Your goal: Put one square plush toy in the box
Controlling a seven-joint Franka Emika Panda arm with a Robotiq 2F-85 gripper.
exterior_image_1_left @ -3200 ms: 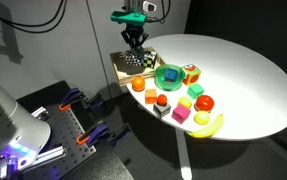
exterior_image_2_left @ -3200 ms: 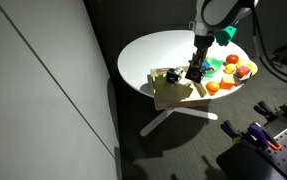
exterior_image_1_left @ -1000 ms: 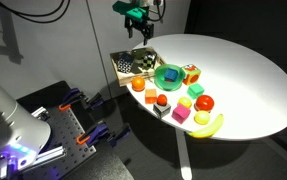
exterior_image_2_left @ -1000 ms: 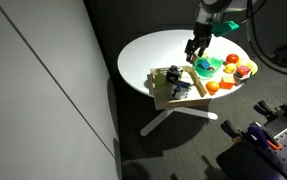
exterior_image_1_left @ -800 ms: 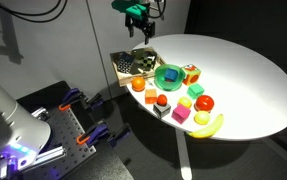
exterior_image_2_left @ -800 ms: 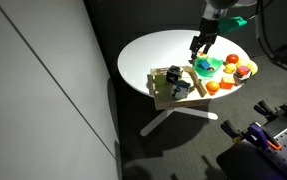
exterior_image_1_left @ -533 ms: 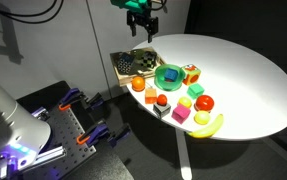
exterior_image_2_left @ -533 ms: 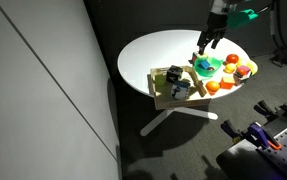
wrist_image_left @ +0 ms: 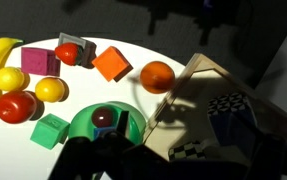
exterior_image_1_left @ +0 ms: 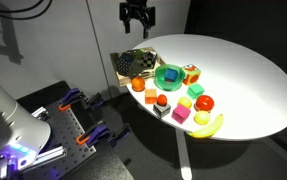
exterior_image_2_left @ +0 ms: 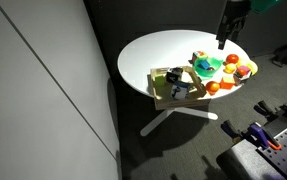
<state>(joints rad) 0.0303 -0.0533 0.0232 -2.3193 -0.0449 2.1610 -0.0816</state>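
Where the tabletop (exterior_image_1_left: 243, 70) curves away at its left edge, the box (exterior_image_1_left: 118, 68) is seen, and the square plush toy (exterior_image_1_left: 129, 63) is already lying inside it. High above, the hand (exterior_image_1_left: 135, 16) is held with fingers spread and nothing gripped. A green bowl (exterior_image_1_left: 168, 76) is set just right. Since the box is perched at the edge, it could be knocked off by any careless descent.

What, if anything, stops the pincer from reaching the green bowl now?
Probably nothing, so yes. The pincer hangs open high above the table, and the green bowl sits uncovered, with nothing over it.
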